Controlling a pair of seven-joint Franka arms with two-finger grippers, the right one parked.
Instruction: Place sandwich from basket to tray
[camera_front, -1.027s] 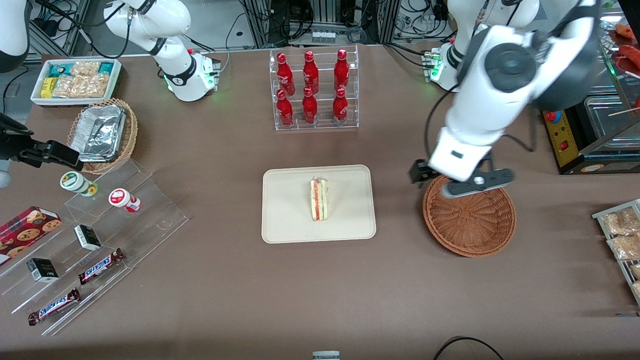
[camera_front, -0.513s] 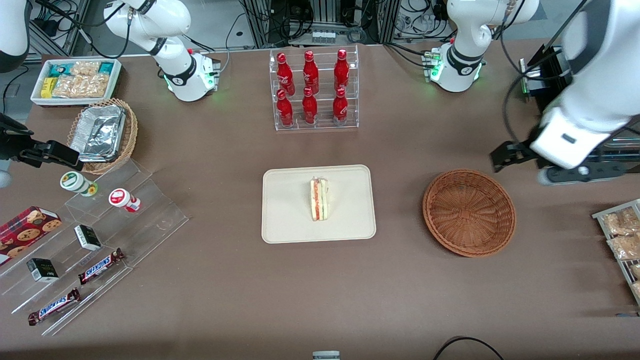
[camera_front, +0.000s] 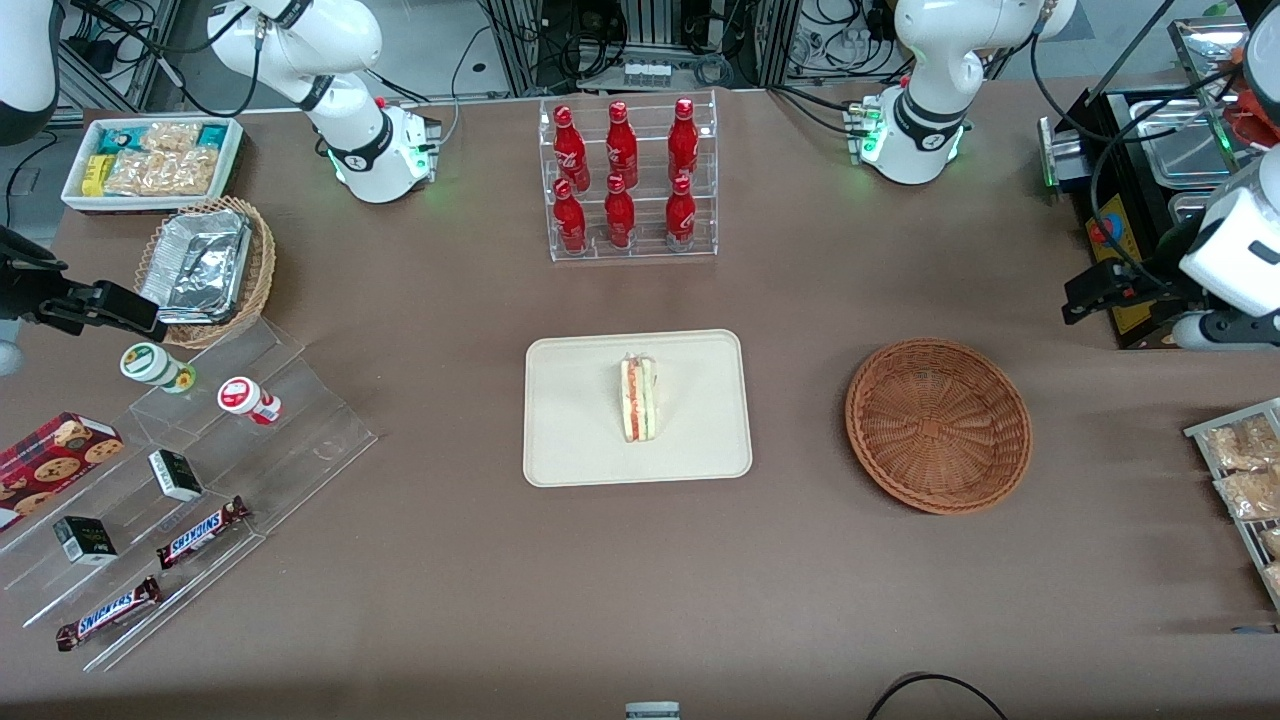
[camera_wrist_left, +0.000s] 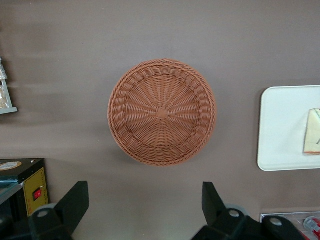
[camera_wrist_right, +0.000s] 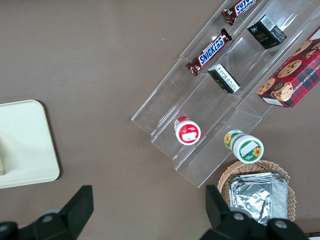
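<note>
Front view: sandwich (camera_front: 638, 400) lies on the tray (camera_front: 570, 440); the hand (camera_wrist_left: 145, 210), spread wide, hangs near the bare basket (camera_front: 938, 426).

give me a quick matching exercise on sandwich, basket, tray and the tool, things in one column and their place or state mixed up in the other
Things:
1. sandwich
2. basket
3. tray
4. tool

Places or states:
A. holds nothing, toward the working arm's end of the table
B. open, high above the table, gripping nothing
C. lies on the tray
D. in the middle of the table, nearer the front camera than the red bottles

Pairs: 1-C, 2-A, 3-D, 4-B
</note>
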